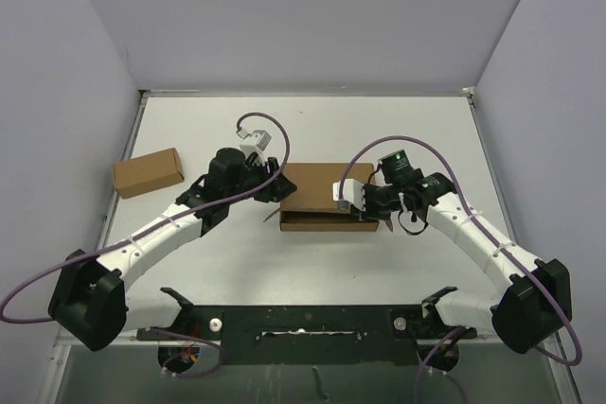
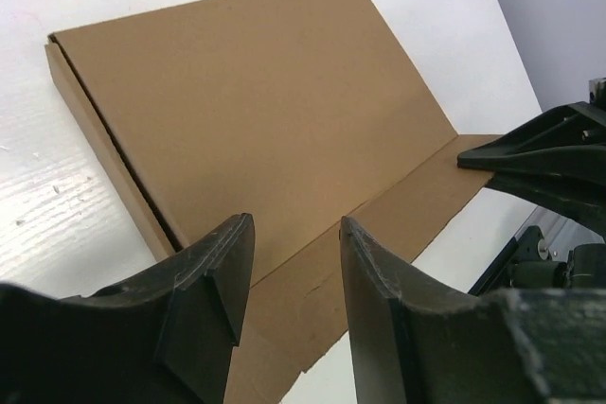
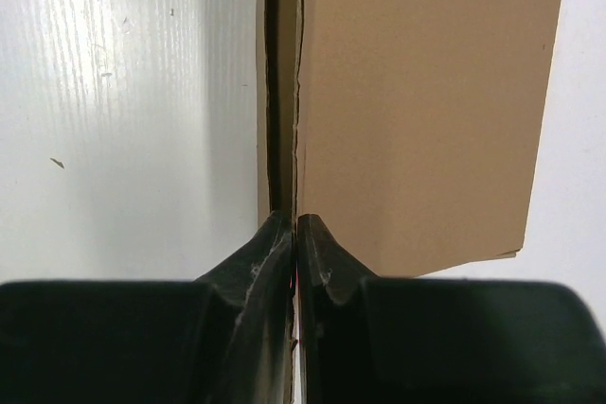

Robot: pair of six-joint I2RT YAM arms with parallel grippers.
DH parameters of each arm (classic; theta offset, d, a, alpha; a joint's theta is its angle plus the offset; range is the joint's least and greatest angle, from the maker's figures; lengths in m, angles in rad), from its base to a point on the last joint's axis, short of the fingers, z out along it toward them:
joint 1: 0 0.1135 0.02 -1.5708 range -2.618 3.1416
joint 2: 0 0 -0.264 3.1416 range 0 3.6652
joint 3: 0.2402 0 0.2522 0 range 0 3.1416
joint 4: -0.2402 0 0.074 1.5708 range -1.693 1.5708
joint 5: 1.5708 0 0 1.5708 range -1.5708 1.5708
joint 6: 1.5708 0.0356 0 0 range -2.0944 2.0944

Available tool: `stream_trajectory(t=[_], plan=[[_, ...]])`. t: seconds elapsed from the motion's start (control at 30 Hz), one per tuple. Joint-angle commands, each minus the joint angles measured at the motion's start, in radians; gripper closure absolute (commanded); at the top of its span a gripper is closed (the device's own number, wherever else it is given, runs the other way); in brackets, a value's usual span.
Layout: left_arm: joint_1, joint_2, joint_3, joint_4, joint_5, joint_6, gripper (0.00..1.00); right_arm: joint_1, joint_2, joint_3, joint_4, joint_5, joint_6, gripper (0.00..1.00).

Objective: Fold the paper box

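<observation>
While both arms reach inward from the near corners, the left claw (image 2: pixel 295 234) hangs spread over the box (image 1: pixel 311 183), and the right claw (image 3: pixel 295 226) pinches its edge. Flat and brown, it lies mid tabletop (image 1: pixel 312 125).

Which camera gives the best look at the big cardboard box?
Left wrist: the paper box fills the picture, panel and flap clear. Top external shows it small and partly covered; right wrist, only one panel.

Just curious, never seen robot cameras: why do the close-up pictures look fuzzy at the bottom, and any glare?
Both wrist views: fingers sit too near the lens, so soft; right wrist: streaky sheen on the table; top view: even light, sharp.
</observation>
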Motion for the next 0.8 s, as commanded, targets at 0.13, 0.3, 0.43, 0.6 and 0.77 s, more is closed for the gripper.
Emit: stream_trajectory(t=[0.13, 0.3, 0.43, 0.6, 0.77], plan=[[0.001, 0.085, 0.03, 0.096, 0.052, -0.015, 0.61, 0.013, 0.009, -0.016, 0.028, -0.05, 0.011, 0.92], [0.002, 0.118, 0.013, 0.097, 0.062, -0.019, 0.63, 0.016, 0.019, -0.023, 0.024, -0.053, 0.009, 0.84], [0.002, 0.137, -0.007, 0.095, 0.064, -0.022, 0.64, 0.018, 0.019, -0.026, 0.021, -0.058, 0.007, 0.77], [0.002, 0.16, -0.02, 0.094, 0.059, -0.024, 0.64, 0.017, 0.018, -0.028, 0.017, -0.067, 0.004, 0.64], [0.002, 0.194, -0.052, 0.089, 0.055, -0.026, 0.65, 0.017, 0.009, -0.029, -0.005, -0.099, -0.007, 0.47]])
